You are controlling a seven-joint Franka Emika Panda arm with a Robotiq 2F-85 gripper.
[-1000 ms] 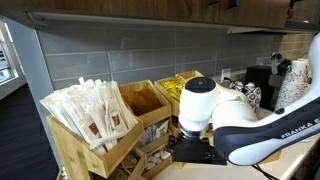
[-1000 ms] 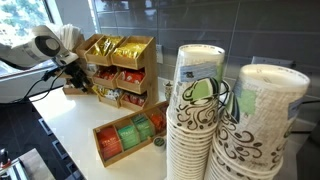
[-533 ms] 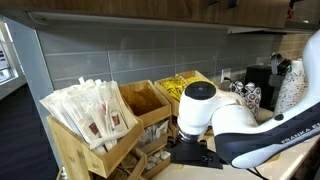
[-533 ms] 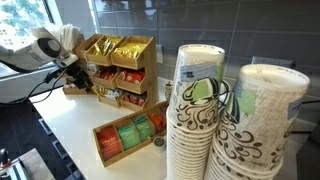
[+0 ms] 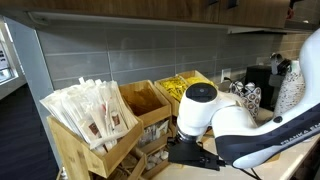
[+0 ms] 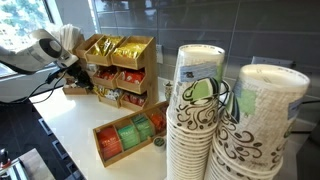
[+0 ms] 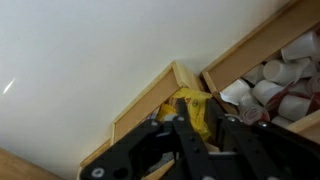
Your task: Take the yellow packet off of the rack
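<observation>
The rack (image 5: 150, 108) is a tiered light-wood organiser of slanted bins, and it shows in both exterior views (image 6: 120, 62). Yellow packets fill its top bin (image 5: 186, 84). In the wrist view my gripper (image 7: 200, 109) reaches into a wooden bin. Its two black fingers (image 7: 181, 106) sit on either side of a crumpled yellow packet (image 7: 192, 99) and pinch it. In an exterior view the gripper (image 6: 80, 72) is at the rack's lower left bins. From the opposite side the black jaws show below the white wrist (image 5: 198, 105).
A wooden bin of long white-and-brown sticks (image 5: 88, 115) stands beside the rack. White creamer cups (image 7: 270, 85) fill the neighbouring bin. A low wooden tray (image 6: 125, 138) lies on the counter, and tall stacks of paper cups (image 6: 200, 110) stand close to the camera. The tiled wall is right behind the rack.
The arm's wrist has sunk slightly toward the rack. Nothing else in the exterior views has moved.
</observation>
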